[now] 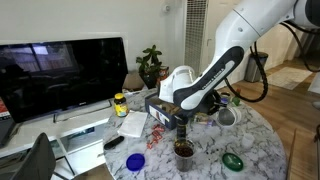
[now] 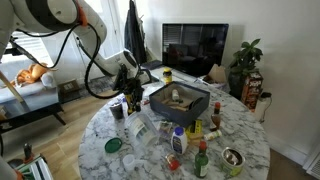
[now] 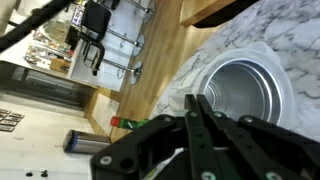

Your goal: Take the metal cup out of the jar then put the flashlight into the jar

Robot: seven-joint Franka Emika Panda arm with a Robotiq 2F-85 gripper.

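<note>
Black gripper (image 3: 195,104) fills the bottom of the wrist view, its fingers nearly shut, with the cup's wall gripped between them. Just past the tips and off to one side is the cup (image 3: 242,95), nested in the jar (image 3: 272,58), whose clear rim rings it. The cup is already gripped and moving, jar and all, so I log the task at step one, taking the cup out.

The cup is held on its side in the air above the marble table (image 1: 262,150). Its long axis is roughly level and its mouth points sideways, toward the wrist camera, with the steel floor visible inside. In an exterior view the gripper points nearly sideways over the table, with the jar (image 1: 228,115) at its fingertips.

Next move, as I judge it:
- Keep the fingers closed on the cup.
- Work the cup free of the jar.
- Set the cup down.

The gap between cup and jar looks narrow, so the pull needs care. I cannot pick out the flashlight in any view.
</note>
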